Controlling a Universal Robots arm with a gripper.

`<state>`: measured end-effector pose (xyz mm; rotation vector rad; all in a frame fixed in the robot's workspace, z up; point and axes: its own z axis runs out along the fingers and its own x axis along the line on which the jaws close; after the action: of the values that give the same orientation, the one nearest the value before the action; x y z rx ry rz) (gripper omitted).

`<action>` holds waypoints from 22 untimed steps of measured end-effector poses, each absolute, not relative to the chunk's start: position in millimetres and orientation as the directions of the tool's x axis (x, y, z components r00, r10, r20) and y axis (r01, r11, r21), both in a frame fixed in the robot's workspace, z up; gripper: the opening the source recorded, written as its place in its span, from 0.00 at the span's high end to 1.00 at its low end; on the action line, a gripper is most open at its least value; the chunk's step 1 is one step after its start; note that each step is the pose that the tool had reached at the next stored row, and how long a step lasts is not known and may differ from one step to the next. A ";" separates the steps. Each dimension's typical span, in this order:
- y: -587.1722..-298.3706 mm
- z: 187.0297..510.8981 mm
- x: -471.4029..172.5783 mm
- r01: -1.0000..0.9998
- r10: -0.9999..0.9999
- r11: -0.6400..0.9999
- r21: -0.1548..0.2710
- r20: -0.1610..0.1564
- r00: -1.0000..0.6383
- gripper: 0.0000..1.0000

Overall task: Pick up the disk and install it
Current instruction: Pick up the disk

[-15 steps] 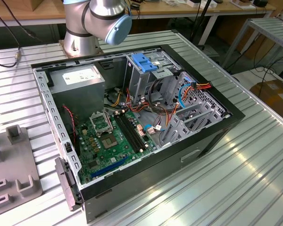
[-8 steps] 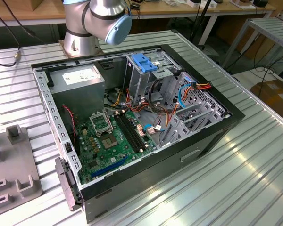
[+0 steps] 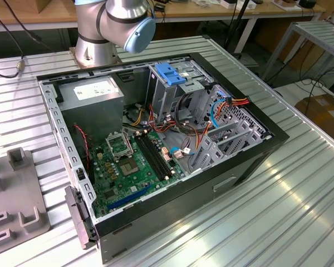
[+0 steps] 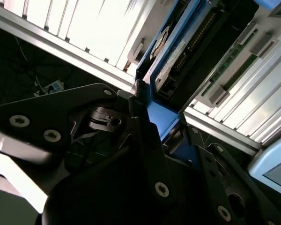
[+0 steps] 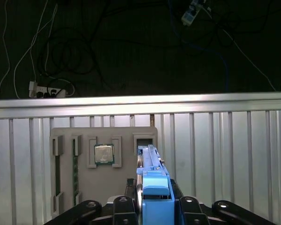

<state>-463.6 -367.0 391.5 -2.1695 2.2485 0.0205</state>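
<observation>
The gripper [image 5: 154,208] is clamped on the disk [image 5: 153,180], which stands edge-on between its jaws. The disk is just beside a grey tray [image 5: 84,187] carrying a processor chip [image 5: 104,153].

The arm [image 3: 114,22] rises from its base at the far edge of the table [image 3: 278,189], one joint bent above it. In both wrist views the black gripper [image 5: 154,208] [image 4: 159,119] clamps the disk [image 5: 152,171] [image 4: 173,61] by its blue rails.
</observation>
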 end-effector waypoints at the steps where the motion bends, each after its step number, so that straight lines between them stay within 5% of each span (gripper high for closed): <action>1: -367.0 392.2 -463.6 -0.999 -0.999 0.036 -0.002 -0.021 -0.036 0.63; 22: -367.0 405.3 -463.4 -0.999 -0.999 0.036 -0.002 -0.024 -0.036 0.63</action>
<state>-463.4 -367.0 405.3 -2.1681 2.2471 0.0243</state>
